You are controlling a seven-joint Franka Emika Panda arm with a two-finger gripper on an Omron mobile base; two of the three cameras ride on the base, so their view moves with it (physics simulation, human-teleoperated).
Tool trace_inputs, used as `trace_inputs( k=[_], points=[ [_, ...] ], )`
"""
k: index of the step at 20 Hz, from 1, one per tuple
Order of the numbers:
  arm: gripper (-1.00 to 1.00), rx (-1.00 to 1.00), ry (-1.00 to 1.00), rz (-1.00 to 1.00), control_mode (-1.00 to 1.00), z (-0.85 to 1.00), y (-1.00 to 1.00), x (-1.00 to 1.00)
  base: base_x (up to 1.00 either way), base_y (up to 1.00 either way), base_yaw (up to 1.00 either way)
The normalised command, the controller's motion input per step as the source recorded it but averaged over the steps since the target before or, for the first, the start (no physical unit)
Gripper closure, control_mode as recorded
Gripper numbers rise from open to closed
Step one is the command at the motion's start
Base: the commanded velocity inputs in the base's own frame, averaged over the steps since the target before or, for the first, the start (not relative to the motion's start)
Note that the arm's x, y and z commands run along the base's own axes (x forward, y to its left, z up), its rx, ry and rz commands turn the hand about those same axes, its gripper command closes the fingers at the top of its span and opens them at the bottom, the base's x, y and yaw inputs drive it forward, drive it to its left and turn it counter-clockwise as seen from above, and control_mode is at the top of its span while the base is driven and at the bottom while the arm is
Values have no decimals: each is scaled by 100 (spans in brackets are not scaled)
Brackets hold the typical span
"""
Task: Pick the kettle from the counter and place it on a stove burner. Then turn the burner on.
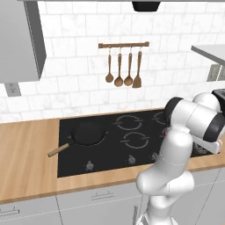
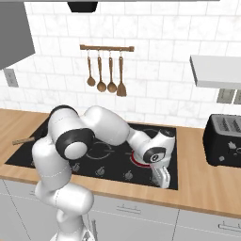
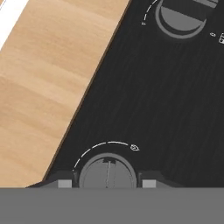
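My gripper [image 3: 107,183] points down at the front right of the black cooktop [image 3: 153,96]. Its two fingertips sit open on either side of a round grey stove knob [image 3: 107,173], not shut on it. From the right base, the gripper [image 2: 162,179] hangs over the cooktop's front right corner. Just behind the hand, a red glowing ring [image 2: 137,161] shows on a burner; a bit of that glow [image 1: 165,131] peeks past my arm. The kettle is hidden, likely behind my arm. The wood-grain counter [image 3: 43,87] runs beside the cooktop.
A black frying pan [image 1: 88,133] with a wooden handle sits on the left burner. A second knob [image 3: 183,17] lies further along the cooktop's front row. A black toaster [image 2: 225,140] stands on the counter at the right. Wooden utensils [image 1: 124,66] hang on the wall.
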Motion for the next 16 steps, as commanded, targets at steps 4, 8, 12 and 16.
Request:
trace_inputs(
  k=[4, 8, 12, 16],
  points=[
    [-100, 0, 0, 0, -100, 0, 1, 0, 0, 0, 0],
    [-100, -2, 0, 0, -100, 8, 0, 0, 0, 0, 0],
    [-100, -4, 1, -4, -100, 62, 0, 0, 0, 0, 0],
    [-100, -2, 0, -14, -100, 87, 0, -11, 0, 0, 0]
  ],
)
